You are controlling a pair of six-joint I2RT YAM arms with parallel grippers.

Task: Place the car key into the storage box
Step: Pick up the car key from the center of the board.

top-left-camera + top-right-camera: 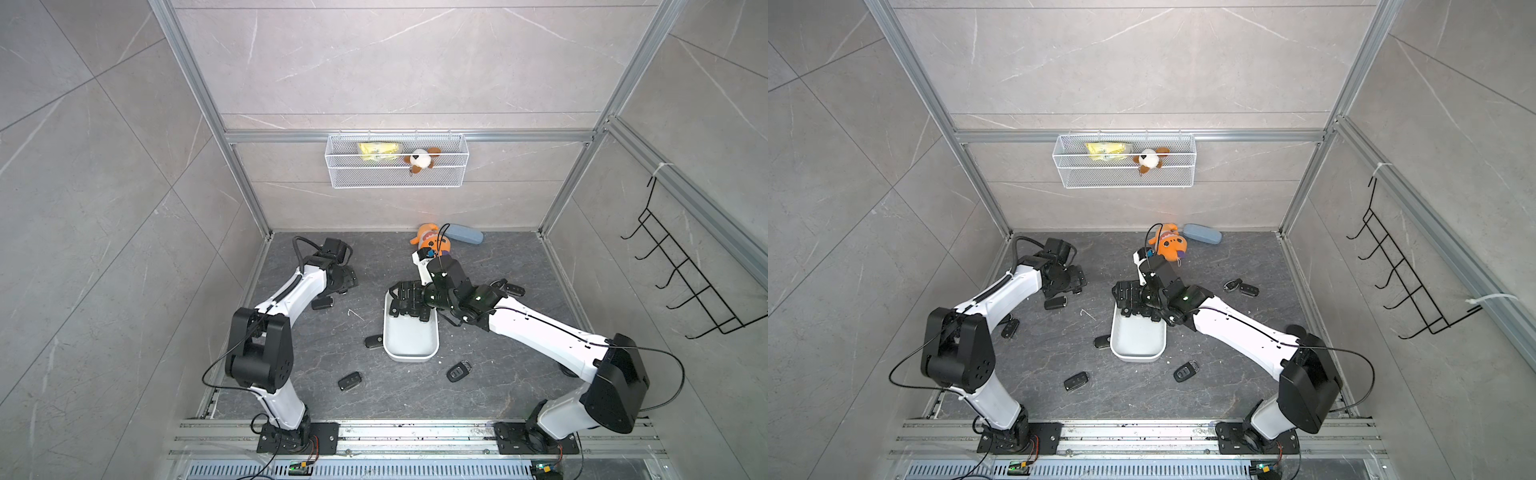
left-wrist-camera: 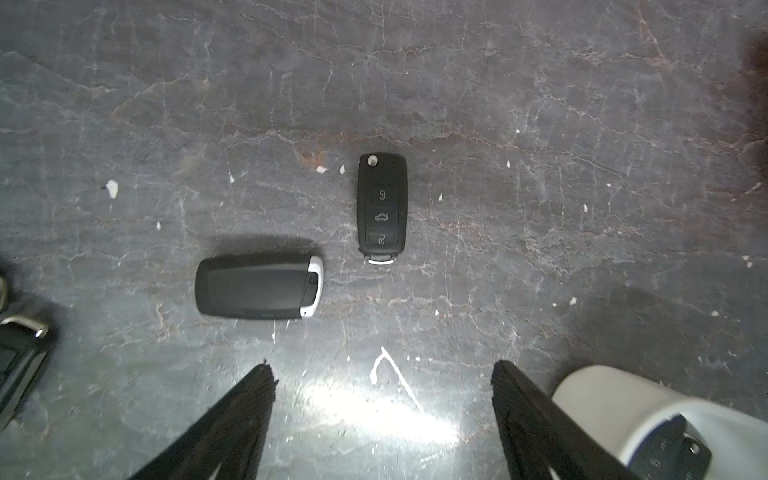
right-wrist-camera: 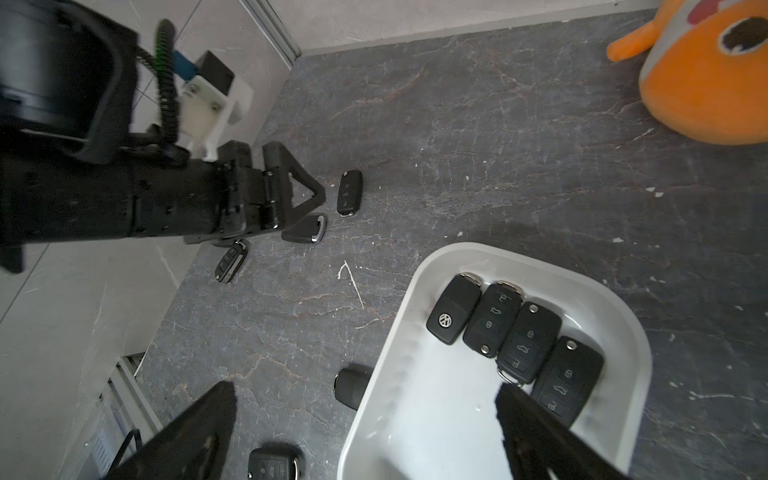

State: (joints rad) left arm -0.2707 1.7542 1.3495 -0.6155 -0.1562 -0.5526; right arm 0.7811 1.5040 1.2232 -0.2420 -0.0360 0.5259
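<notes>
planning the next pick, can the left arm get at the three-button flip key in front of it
Probably yes: the left gripper hangs open, and the flip key lies flat just ahead of it, apart from the silver-ended fob.

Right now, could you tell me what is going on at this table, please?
A two-armed robot is collecting car keys into the white storage box. Four keys already lie side by side inside it. The right arm hangs over the box's far end with its jaws open and empty. The left arm hovers, jaws apart, above a three-button flip key and a smooth black fob on the table. Several more, such as a silver-trimmed key near the box, lie loose.
</notes>
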